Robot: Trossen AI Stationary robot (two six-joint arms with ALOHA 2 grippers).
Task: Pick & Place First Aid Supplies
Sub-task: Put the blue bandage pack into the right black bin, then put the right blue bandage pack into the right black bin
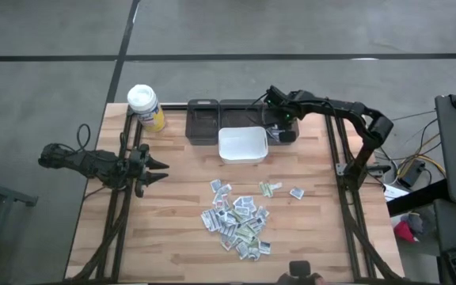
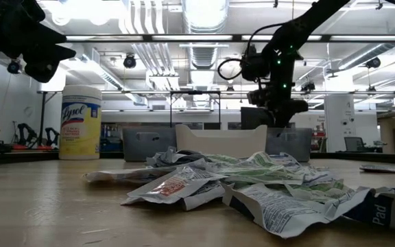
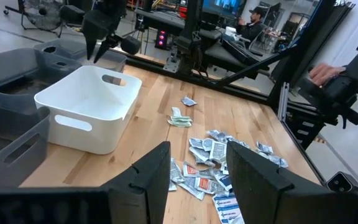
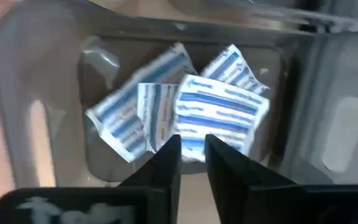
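Observation:
The first aid supplies are a heap of small white-grey packets (image 1: 240,220) (image 2: 238,178) (image 3: 213,165) lying flat on the wooden table's near middle. Two stray packets (image 1: 270,188) lie just beyond the heap. Several blue-striped packets (image 4: 216,112) lie in a grey bin (image 4: 36,93) at the far edge. My right gripper (image 1: 282,131) (image 4: 192,155) (image 2: 278,116) hangs above that bin, fingers pointing down, open by a narrow gap and empty. My left gripper (image 1: 155,170) (image 3: 197,180) waits open above the table's left side, pointing toward the heap.
A white bin (image 1: 224,146) (image 3: 89,118) stands between the heap and the grey bins (image 1: 204,119). A yellow bottle with a white lid (image 1: 145,107) (image 2: 81,123) stands at the far left corner. Bare wood lies left of the heap. A person (image 3: 253,15) sits beyond the table.

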